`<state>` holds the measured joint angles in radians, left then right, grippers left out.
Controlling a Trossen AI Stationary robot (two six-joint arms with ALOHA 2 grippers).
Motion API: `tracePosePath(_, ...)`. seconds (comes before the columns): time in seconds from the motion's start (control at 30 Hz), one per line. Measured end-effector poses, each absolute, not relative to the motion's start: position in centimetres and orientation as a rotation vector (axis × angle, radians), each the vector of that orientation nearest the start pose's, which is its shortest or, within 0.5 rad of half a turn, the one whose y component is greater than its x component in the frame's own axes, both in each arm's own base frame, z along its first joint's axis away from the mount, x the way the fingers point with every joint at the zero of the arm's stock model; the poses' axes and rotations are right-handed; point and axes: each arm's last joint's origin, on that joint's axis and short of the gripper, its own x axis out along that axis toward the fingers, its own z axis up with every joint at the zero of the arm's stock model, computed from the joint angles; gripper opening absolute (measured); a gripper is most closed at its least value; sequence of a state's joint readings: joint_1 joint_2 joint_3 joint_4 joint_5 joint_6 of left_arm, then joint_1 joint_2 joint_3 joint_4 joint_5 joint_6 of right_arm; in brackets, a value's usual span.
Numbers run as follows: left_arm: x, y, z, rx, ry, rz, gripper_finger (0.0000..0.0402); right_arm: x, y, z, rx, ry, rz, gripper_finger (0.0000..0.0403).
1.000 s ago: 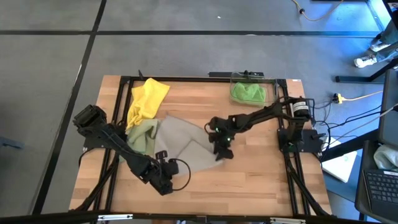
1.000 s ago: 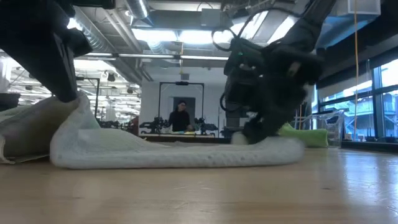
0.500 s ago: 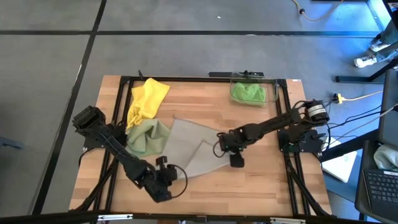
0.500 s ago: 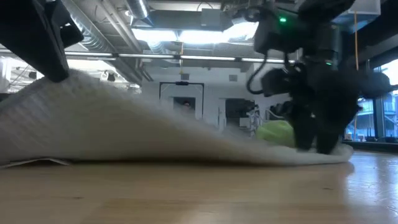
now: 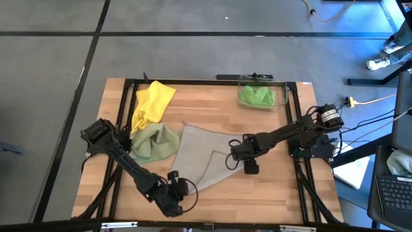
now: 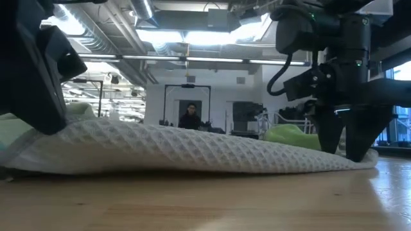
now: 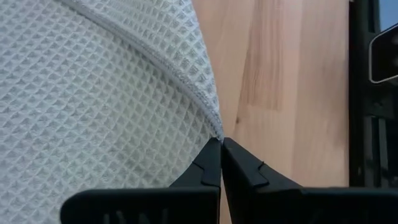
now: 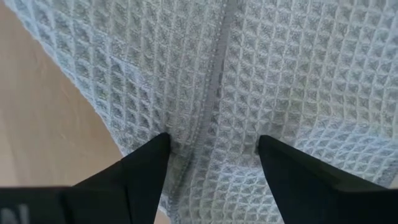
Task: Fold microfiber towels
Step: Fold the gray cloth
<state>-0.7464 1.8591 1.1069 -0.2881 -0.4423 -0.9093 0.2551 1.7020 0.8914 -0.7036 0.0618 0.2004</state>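
Both arms are showing as matte black, jointed links rising from the black frame (image 5: 129, 82) edging the table. The right arm (image 5: 283, 134) is carrying a silver-and-black motor cylinder near that frame, with dark cables looping beside it. The left gripper (image 7: 220, 149) is showing smooth, wedge-shaped black fingers.

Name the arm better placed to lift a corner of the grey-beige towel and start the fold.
Left. The left claw is shut on a corner of the grey-beige towel. The right claw is open, its fingers pressing down on the cloth at its other edge, so it would need to close first.
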Motion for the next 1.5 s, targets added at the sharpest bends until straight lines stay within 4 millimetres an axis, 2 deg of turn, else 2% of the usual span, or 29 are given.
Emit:
tracePosePath(0.17,27.6,-23.4,15.5,-0.260,0.887,0.125,0.0000,25.6,6.3,14.1,-0.143,1.514,-0.058,0.0255)
tracePosePath(0.27,27.8,-23.0,15.8,-0.274,0.919,0.097,0.0000,25.0,5.9,15.3,-0.185,1.491,-0.110,0.0255)
tracePosePath(0.47,28.4,-22.0,16.8,-0.288,0.934,0.052,0.0000,24.5,6.0,17.4,-0.151,1.413,-0.088,0.0254)
tracePosePath(0.73,29.1,-20.7,17.8,-0.247,0.889,0.069,0.0002,24.3,6.4,17.7,-0.119,1.390,-0.100,0.0254)
tracePosePath(0.83,29.5,-20.2,17.8,-0.259,0.894,0.079,0.0023,24.3,6.7,17.8,-0.124,1.381,-0.088,0.0254)
tracePosePath(0.97,29.7,-19.9,17.8,-0.277,0.916,0.059,0.0076,24.5,7.0,17.8,-0.127,1.355,-0.076,0.0254)
tracePosePath(1.13,29.6,-20.2,17.8,-0.328,0.966,-0.016,0.0134,25.5,7.2,18.1,-0.162,1.257,-0.031,0.0254)
tracePosePath(1.3,29.1,-20.0,17.8,-0.275,1.019,-0.043,0.0153,27.4,7.3,18.8,-0.349,1.033,-0.042,0.0254)
tracePosePath(1.4,28.4,-18.9,17.8,-0.189,1.063,0.060,0.0151,29.2,7.0,18.8,-0.453,0.917,-0.009,0.0254)
tracePosePath(1.5,27.9,-17.6,17.8,-0.104,1.083,0.182,0.0150,31.1,6.2,17.6,-0.469,0.853,0.065,0.0254)
